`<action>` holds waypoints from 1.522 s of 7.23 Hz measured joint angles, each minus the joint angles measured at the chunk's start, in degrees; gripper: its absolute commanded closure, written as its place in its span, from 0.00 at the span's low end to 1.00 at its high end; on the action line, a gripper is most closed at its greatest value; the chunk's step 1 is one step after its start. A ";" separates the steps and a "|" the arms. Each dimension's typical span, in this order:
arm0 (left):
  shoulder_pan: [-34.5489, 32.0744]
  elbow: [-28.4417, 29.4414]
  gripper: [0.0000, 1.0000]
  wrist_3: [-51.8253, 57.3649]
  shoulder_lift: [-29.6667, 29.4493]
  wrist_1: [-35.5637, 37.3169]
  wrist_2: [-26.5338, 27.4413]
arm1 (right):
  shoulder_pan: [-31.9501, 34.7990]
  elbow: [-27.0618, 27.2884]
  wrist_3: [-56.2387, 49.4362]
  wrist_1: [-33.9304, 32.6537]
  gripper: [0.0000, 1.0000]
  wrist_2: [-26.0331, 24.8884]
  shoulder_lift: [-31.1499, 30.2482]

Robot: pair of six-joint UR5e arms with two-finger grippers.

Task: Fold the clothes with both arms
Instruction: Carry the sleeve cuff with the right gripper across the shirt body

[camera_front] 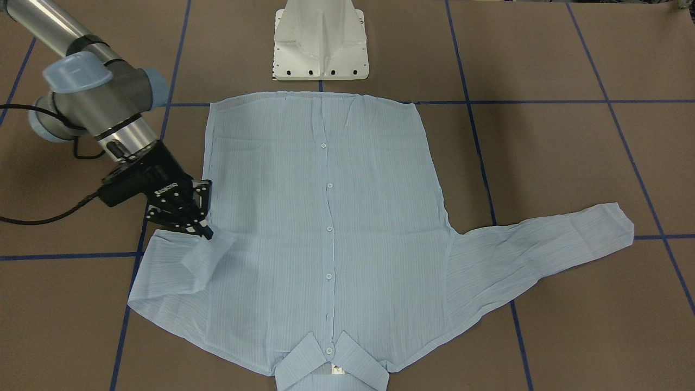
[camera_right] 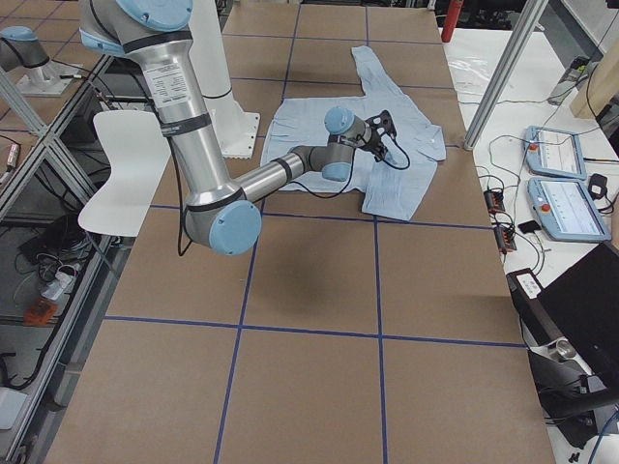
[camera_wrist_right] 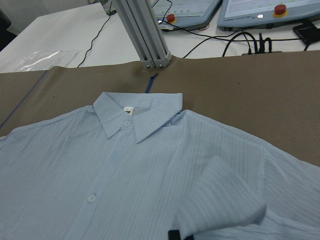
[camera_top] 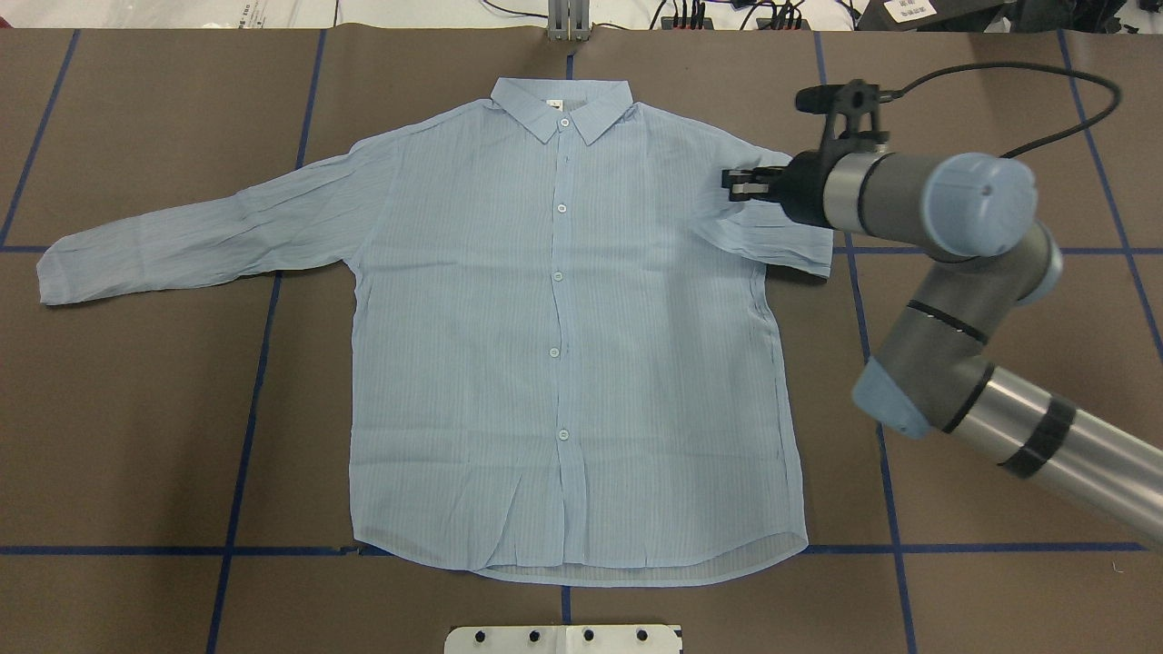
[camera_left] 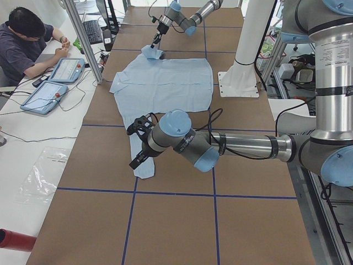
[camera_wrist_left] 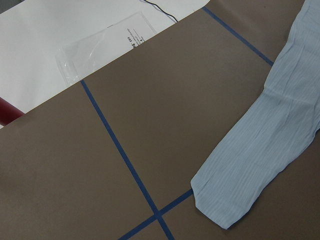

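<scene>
Front-facing view: light-blue crinkled striped shirt (camera_front: 347,179) lay flat and buttoned mid brown paper-covered worktop (camera_front: 570,163). Hem was by the white pedestal base (camera_front: 320,49), collar (camera_front: 353,361) toward the operators' edge. Black right gripper (camera_front: 205,232) had its 2 fingers nipped together on the folded sleeve (camera_front: 163,266).

Overhead: folded sleeve lay doubled over the shoulder. Outstretched sleeve (camera_top: 182,241) lay flat toward the worktop's left end.

Left side view: left gripper (camera_left: 134,163) hung over the outstretched sleeve's end; fingers were spread wide open.

Left wrist view: the sleeve's end lay flat beside crossing blue tape lines (camera_wrist_left: 115,145).

Right wrist view: pinched cuff stood raised off the shirt front.
</scene>
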 measured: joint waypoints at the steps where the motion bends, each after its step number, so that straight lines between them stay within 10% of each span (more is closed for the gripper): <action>1: 0.03 0.03 0.00 0.01 0.00 -0.01 0.00 | -4.09 -3.36 0.07 0.07 1.00 -5.46 4.72; 4: 0.06 0.03 0.00 -0.05 -0.01 0.02 0.00 | -13.47 -11.40 0.06 -0.03 0.85 -18.13 15.29; 5: 0.06 0.03 0.00 -0.11 0.00 0.02 0.00 | -15.09 -12.87 0.08 -0.04 0.24 -19.76 17.38; 6: 0.06 0.04 0.00 -0.16 0.00 0.04 0.00 | -16.11 -13.67 0.72 -0.08 0.00 -20.80 18.62; 9: 0.06 0.04 0.00 -0.40 -0.03 0.05 -0.06 | -18.07 -13.65 6.52 -7.81 0.00 -22.52 19.87; 11: 0.09 -0.18 0.00 -0.46 -0.30 -0.02 -0.08 | -16.04 -10.33 7.85 -28.38 0.00 -22.39 22.00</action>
